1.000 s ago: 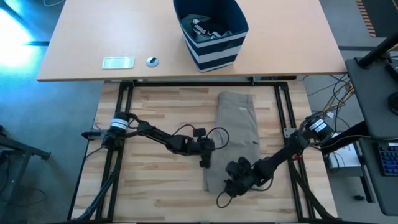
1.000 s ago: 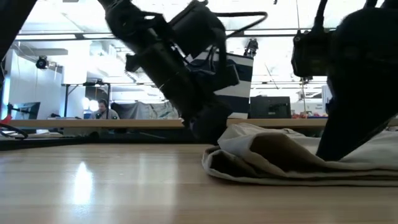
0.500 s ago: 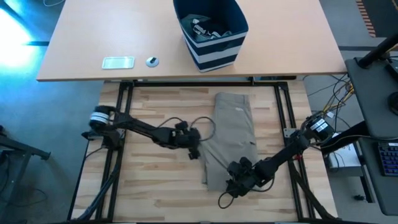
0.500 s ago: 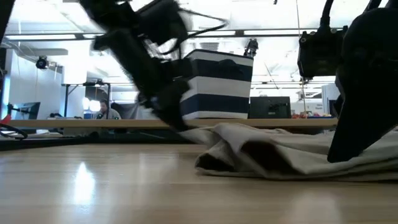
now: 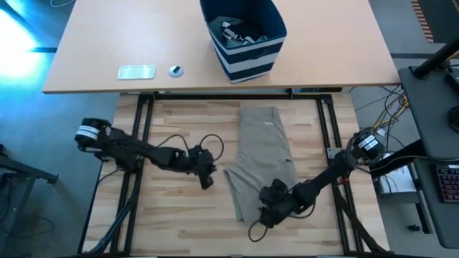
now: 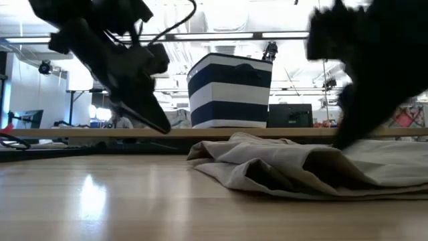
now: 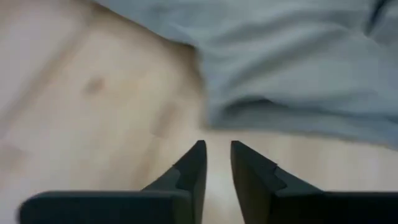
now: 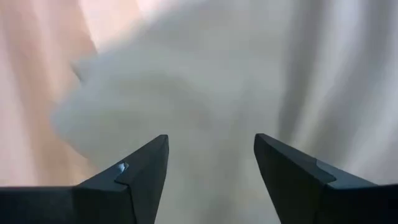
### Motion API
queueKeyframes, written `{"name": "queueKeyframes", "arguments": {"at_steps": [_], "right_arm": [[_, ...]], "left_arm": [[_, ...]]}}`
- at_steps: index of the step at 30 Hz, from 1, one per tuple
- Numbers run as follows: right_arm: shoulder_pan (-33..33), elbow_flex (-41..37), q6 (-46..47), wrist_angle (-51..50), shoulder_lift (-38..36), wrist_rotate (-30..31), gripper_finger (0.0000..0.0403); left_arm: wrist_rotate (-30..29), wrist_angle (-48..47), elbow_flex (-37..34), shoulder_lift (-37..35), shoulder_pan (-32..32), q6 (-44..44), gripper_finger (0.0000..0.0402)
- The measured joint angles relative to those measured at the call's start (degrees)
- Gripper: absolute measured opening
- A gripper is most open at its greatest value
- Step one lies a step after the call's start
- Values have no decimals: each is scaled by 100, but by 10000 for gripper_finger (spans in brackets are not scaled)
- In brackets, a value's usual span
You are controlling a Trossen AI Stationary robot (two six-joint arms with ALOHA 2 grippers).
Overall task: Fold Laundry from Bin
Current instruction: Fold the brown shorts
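Wooden bench carries the beige garment, rumpled, lying in front of the striped bin. Left claw, nearly closed and empty, sits beside the cloth's edge. Right claw, wide apart, hovers over the near hem. Judged soft and limp; best pinched at corners.

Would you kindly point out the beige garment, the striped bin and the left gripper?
beige garment (image 5: pixel 262 154): high view, middle of the cloth.
striped bin (image 5: pixel 247 59): high view, front wall.
left gripper (image 5: pixel 208 182): high view, between its fingertips.
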Motion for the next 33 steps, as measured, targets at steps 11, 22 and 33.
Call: {"name": "queueKeyframes", "arguments": {"at_steps": [11,22,33], "right_arm": [[-257,376,-282,-12,-126,154,235],[99,500,357,-125,-63,-99,235],[772,801,-1447,16,63,-393,235]], "left_arm": [[-384,879,1323,1691,-1325,-604,114],[278,316,3178,3393,-1573,-916,114],[-30,-1583,4107,3252,-1851,-1565,125]]}}
